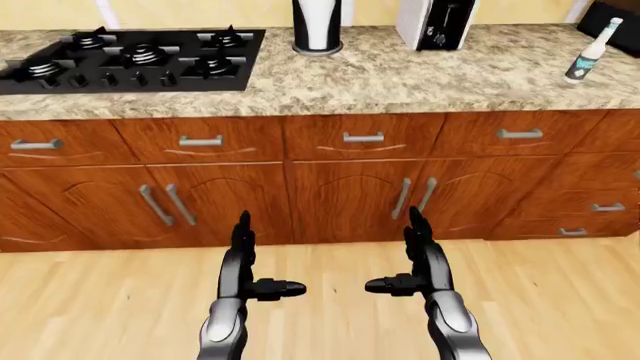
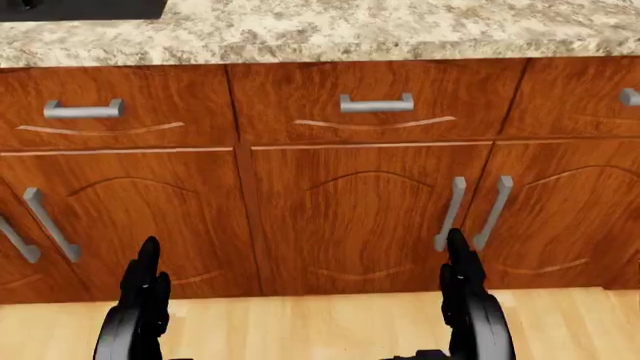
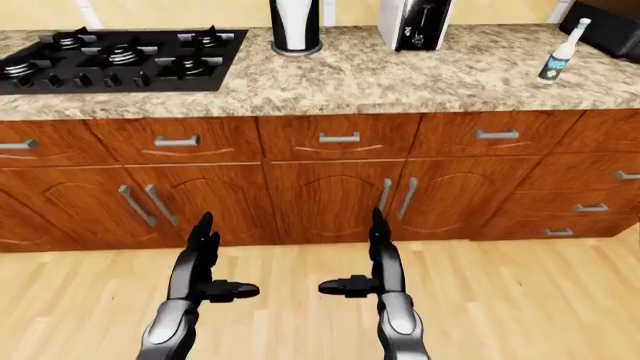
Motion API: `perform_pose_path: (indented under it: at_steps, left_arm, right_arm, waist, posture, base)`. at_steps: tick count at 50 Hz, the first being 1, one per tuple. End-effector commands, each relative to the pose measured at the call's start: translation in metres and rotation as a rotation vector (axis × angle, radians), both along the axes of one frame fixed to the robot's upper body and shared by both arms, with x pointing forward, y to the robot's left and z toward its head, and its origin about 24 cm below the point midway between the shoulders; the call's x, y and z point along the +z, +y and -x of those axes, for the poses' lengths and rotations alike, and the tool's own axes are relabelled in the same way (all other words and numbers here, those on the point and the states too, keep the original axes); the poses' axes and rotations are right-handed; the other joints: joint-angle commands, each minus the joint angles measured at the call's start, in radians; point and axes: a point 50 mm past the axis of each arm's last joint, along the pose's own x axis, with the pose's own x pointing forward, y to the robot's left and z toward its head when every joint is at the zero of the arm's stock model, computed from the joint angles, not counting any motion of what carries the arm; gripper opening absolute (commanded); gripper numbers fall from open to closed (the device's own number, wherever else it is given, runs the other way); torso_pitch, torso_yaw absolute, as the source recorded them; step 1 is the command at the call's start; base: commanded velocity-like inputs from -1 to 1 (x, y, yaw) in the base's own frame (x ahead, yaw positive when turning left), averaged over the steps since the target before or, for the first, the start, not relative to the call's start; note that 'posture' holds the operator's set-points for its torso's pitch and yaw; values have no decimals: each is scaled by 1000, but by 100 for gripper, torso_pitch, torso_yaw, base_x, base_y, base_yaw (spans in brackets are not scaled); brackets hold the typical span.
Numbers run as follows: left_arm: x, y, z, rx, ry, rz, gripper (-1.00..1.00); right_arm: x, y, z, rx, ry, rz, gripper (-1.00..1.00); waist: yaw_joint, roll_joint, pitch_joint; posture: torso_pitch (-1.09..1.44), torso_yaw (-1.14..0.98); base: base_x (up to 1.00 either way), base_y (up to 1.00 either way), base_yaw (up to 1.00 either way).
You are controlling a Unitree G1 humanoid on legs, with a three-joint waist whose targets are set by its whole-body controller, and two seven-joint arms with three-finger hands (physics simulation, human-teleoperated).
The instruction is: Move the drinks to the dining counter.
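The granite surface [image 1: 400, 75] runs across the top of the left-eye view, its edge overhanging a row of wooden drawers [image 1: 363, 138] and cabinet doors [image 1: 350, 199]. Below them, wood floor [image 1: 330, 300] lies open between the cabinets and the robot, with free room at 3 and 9 o'clock of both arms.

The left hand [image 1: 243, 259] and right hand [image 1: 418, 255] hang low over the floor at about 7 and 5 o'clock of that view, well apart from the surface. Each has its fingers spread, pointing up, thumb turned inward, and holds nothing.

The one drink in sight, a white bottle [image 1: 592, 51] with a dark label, stands slightly tilted at 2 o'clock near the surface's right end, just beside a dark thing cut off by the corner of the picture. At 10 o'clock sits a black stove [image 1: 130, 58]. At 12 o'clock stand a black-and-white cylinder [image 1: 317, 26] and a white-and-black appliance [image 1: 437, 22]; their tops are cut off.

The head view looks lower: only the surface's edge, a corner of the stove, the drawers, the doors, the floor and both hands show, not the bottle.
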Motion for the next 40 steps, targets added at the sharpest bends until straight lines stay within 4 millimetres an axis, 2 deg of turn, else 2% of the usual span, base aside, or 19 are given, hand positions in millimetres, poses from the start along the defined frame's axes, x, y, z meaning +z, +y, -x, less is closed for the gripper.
perform_pose_path:
  at_steps: [1,3,5,7,8,14,23,24,25,26,27,28,29,30,32,35,36,39,40]
  left_arm:
    - [46,-7,-8,-37,-187,10,100]
    - [52,-10,-7,-46,-196,8,100]
    - [55,-12,-6,-49,-208,-27,100]
    - [57,-12,-8,-50,-209,-16,100]
    - [59,-13,-8,-52,-211,-13,100]
    - [80,-20,-2,-72,-246,-33,100]
    - [141,-19,-2,-77,-332,-42,100]
    - [143,-20,-2,-76,-337,-43,100]
    - [148,-20,-3,-77,-344,-41,100]
    - [148,-20,-3,-77,-344,-41,100]
    - [148,-20,-3,-77,-344,-41,100]
    - [161,-22,-4,-85,-356,-47,100]
    - [166,-23,-4,-89,-362,-46,100]
    - [168,-24,-4,-92,-366,-46,100]
    - [174,-25,-3,-99,-372,-46,100]
    - [182,-26,-3,-106,-384,-49,100]
    - [186,-26,-3,-105,-391,-50,100]
    - [191,-27,-2,-108,-399,-53,100]
    - [192,-27,-3,-109,-401,-53,100]
  right_arm:
    - [29,3,-12,22,-169,5,100]
    - [29,3,-12,23,-171,8,100]
    - [31,4,-10,24,-177,20,100]
    - [33,5,-11,27,-183,17,100]
    - [33,5,-11,29,-184,17,100]
    - [41,7,-6,29,-207,18,100]
    - [90,-2,-2,41,-283,-33,100]
    - [92,-2,-1,43,-285,-35,100]
    - [95,-3,-2,43,-289,-32,100]
    - [95,-3,-2,43,-289,-32,100]
    - [95,-3,-2,43,-289,-32,100]
    - [109,-5,-1,64,-307,-46,100]
    - [111,-5,0,64,-314,-40,100]
    - [112,-6,-1,64,-316,-41,100]
    - [117,-7,-1,65,-323,-41,100]
    - [123,-7,-2,71,-329,-37,100]
    - [125,-6,0,77,-330,-36,100]
    - [130,-6,0,79,-338,-31,100]
    - [131,-6,1,76,-337,-21,100]
  waist:
    - [-2,-8,-1]
    - [6,1,-63]
    - [4,-9,-19]
    - [8,-9,-68]
    - [9,-9,-74]
    - [8,-5,-81]
    - [10,-7,-90]
    - [11,-3,-105]
    - [-4,10,-91]
    - [4,2,-83]
    - [3,5,-81]
    - [-10,7,-84]
    - [-4,2,-66]
    - [-5,-2,-62]
    - [-10,-12,-60]
    - [-37,-9,-62]
    - [-36,-16,-60]
    - [-43,8,-55]
    - [-12,12,-47]
  posture:
    - [0,0]
    - [0,0]
    - [0,0]
    - [0,0]
    - [0,0]
    - [0,0]
    - [0,0]
    - [0,0]
    - [0,0]
    - [0,0]
    - [0,0]
    - [0,0]
    - [0,0]
    - [0,0]
    - [0,0]
    - [0,0]
    - [0,0]
    - [0,0]
    - [0,0]
  base:
    - [0,0,0]
    - [0,0,0]
    - [0,0,0]
    - [0,0,0]
    - [0,0,0]
    - [0,0,0]
    - [0,0,0]
    - [0,-18,0]
    - [0,0,-52]
    - [0,0,-52]
    - [0,0,-52]
    - [10,0,-100]
    - [10,0,-100]
    - [10,0,-100]
    - [11,0,-100]
    - [10,0,-100]
    - [10,0,-100]
    - [10,0,-100]
    - [10,-70,0]
